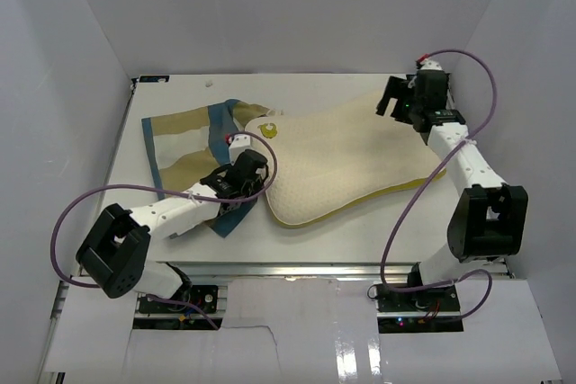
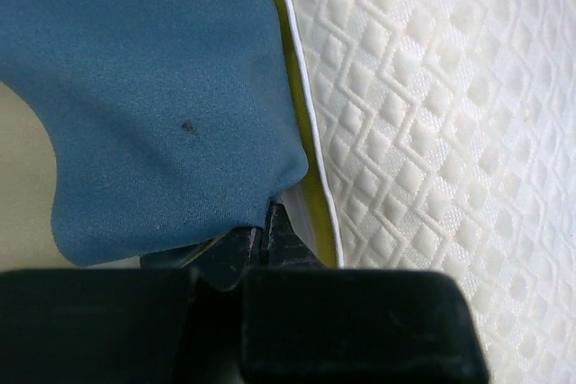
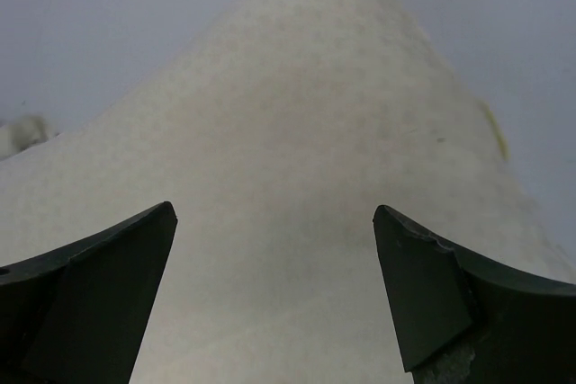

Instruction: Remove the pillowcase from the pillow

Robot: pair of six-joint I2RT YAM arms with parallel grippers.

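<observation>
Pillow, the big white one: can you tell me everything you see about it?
The pillow is thick and cream-white, quilted in little diamonds, with yellow edging and a small yellow mark. It lies on the table, nearly bare. The checked pillowcase touches its left end, where the left gripper pinches cloth. The right gripper gapes at its far corner.

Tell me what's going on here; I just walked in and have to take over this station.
Two robot arms are taking a pillowcase off a pillow. The left gripper is shut on a blue fold of the pillowcase, right beside the pillow's yellow edge. The right gripper hangs open over the pillow's far right corner, gripping nothing. Nearly all of the pillow lies bare. The pillowcase is bunched at its left end, and the left arm hides whether that end is fully free.
</observation>
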